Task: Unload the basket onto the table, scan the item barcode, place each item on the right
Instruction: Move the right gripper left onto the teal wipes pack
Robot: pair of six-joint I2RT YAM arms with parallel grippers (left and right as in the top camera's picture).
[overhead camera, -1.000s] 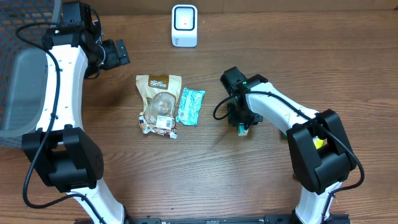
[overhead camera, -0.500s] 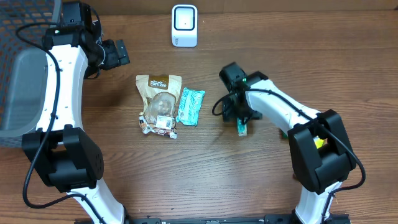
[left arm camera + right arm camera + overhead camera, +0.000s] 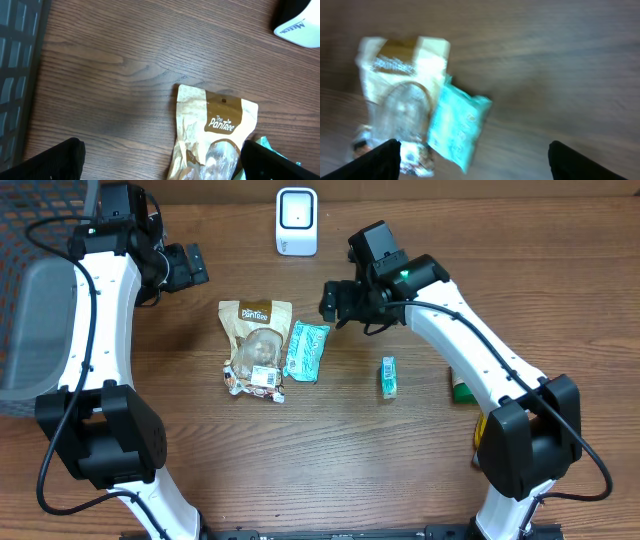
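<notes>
Two arms worked at a wooden table (image 3: 250, 470), shown from above and from each wrist.

(a) The left gripper (image 3: 190, 267) hung over the far-left part of the table, near a grey bin (image 3: 35, 330). In its wrist view the fingers (image 3: 50, 162) sat at opposite lower corners of the frame. They were spread wide, with nothing between them.

(b) The right gripper (image 3: 335, 300) hung between the scanner (image 3: 297, 221) and the packet (image 3: 306, 350), just beyond the packet's far end. Its wrist view was blurred, yet both dark fingers (image 3: 370, 160) showed at the lower corners. They too were spread wide and held nothing, and the bag (image 3: 400, 95) and packet (image 3: 457, 127) lay below them.

(c) The box (image 3: 388, 377), small and green, lay flat on bare wood to the right of the packet. It touched nothing and was apart from both grippers, with the right arm passing just beyond it.

(d) The white scanner stood upright at the table's far edge, near the middle.

(e) The tan bag (image 3: 255, 348) and teal packet lay side by side at the centre, their edges meeting.

(f) A second green item (image 3: 460, 390) showed at the right arm's edge, partly hidden. What it was could not be told.
</notes>
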